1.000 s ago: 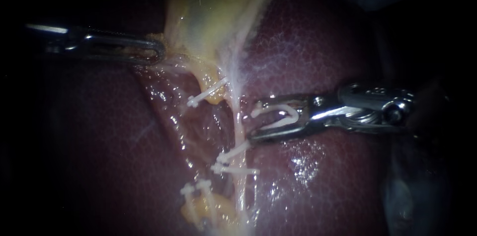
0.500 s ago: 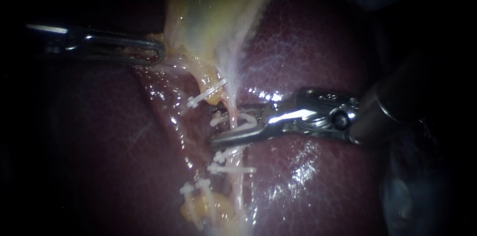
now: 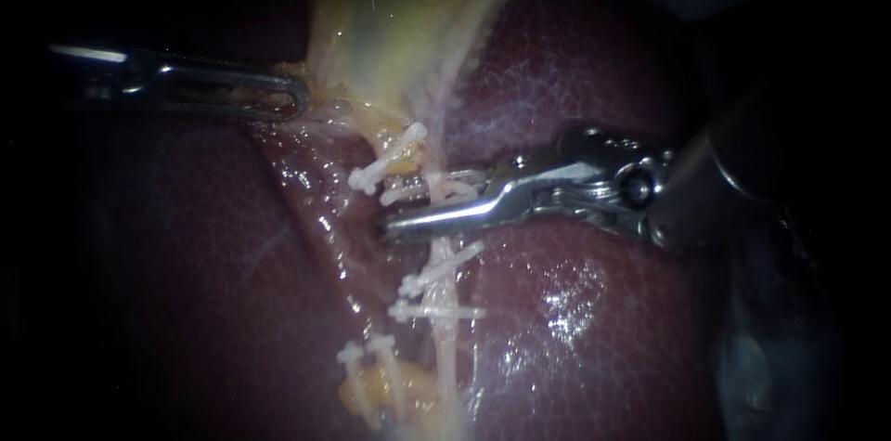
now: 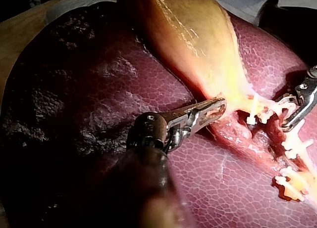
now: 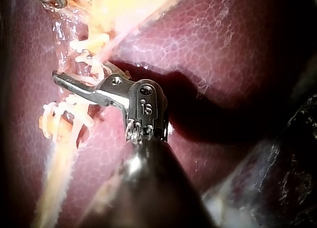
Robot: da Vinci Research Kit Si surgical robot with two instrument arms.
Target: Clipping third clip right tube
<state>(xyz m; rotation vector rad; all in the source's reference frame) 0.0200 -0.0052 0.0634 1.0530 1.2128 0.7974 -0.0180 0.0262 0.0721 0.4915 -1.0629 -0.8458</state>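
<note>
- Endoscope view: my right instrument (image 3: 401, 207) has its jaws nearly closed on a clip (image 3: 432, 188) around the tube (image 3: 446, 266).
- My left instrument (image 3: 295, 96) clamps the gallbladder (image 3: 399, 23) edge.

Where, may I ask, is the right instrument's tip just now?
In the endoscope view the right instrument comes in from the right, its jaws holding a white clip across the right tube, above its two lower clips.
</note>
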